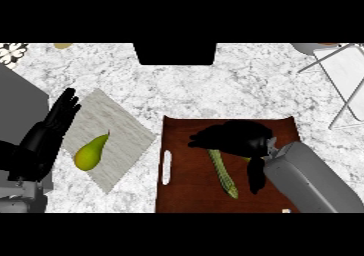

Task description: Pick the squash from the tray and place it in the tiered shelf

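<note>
Early days for you: right hand (233, 139) curls over the squash (223, 174), which lies on the tray (177, 165); tiered shelf (347, 80) waits, left hand (56, 122) rests open.

One tray (177, 200), brown, near centre. One long green squash (224, 175) on it. One pale handle (167, 167) shows on the tray's left edge. One marble board (122, 130) left of the tray, with one pear (90, 154) on it. Two hands: the left hand (58, 117) at the left, the right hand (240, 139) over the tray. One wire shelf (347, 85) at the far right. One black box (174, 53) at the far edge, centre. One patterned item (9, 52) in the far left corner, and one small tan thing (63, 45) beside it.
</note>
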Tool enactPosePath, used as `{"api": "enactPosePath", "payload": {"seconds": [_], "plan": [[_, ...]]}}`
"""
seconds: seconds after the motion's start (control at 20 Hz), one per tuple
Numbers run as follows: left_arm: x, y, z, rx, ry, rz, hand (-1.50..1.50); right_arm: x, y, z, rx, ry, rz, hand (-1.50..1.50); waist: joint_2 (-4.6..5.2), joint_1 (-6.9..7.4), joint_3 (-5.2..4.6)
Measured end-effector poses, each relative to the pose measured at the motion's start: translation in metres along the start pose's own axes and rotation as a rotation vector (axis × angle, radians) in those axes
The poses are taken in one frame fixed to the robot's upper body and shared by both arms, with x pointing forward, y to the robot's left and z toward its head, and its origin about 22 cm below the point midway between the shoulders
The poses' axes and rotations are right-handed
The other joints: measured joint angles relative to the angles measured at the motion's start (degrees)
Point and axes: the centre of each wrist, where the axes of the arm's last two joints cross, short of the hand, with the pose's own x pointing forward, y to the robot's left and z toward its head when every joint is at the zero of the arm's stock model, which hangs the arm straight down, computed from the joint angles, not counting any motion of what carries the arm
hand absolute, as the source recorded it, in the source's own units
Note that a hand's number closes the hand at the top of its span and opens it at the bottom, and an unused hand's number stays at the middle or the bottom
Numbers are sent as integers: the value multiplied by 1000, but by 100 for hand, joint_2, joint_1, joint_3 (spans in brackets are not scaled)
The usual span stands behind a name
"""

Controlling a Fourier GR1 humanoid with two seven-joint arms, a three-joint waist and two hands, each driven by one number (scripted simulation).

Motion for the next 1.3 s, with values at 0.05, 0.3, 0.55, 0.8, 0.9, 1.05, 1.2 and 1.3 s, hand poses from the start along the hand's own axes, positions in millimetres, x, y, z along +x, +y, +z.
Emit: {"api": "enactPosePath", "payload": {"seconds": [0.05, 0.3, 0.55, 0.8, 0.9, 1.05, 1.2, 1.3], "plan": [[-1, -3, 4, 4, -3, 1, 0, -2, 4, 0, -1, 14, 19, -150, 0, 4, 1], [3, -1, 2, 7, -2, 5, 0, 3, 10, -5, -25, 88, 98, -150, 0, -1, 1], [4, -10, 0, -1, -1, 4, 0, -5, 15, -12, 11, 145, 122, -150, 2, 3, 1], [2, 3, 2, 5, -1, 2, 0, -15, 14, -16, 43, 165, 119, -150, 2, 14, 0], [2, 2, 4, -2, 1, 6, 0, -22, 16, -17, 53, 171, 120, -150, 3, 15, 1], [-2, 0, 4, 4, 5, 7, 0, -30, 22, -21, 65, 173, 128, -150, 5, 13, 1], [3, 2, -4, 10, 4, 4, 0, -33, 31, -22, 76, 178, 133, -150, -2, 1, -1], [-3, 4, -4, 5, -2, 2, 0, -32, 33, -32, 83, 176, 133, -150, -6, 7, -2]]}}
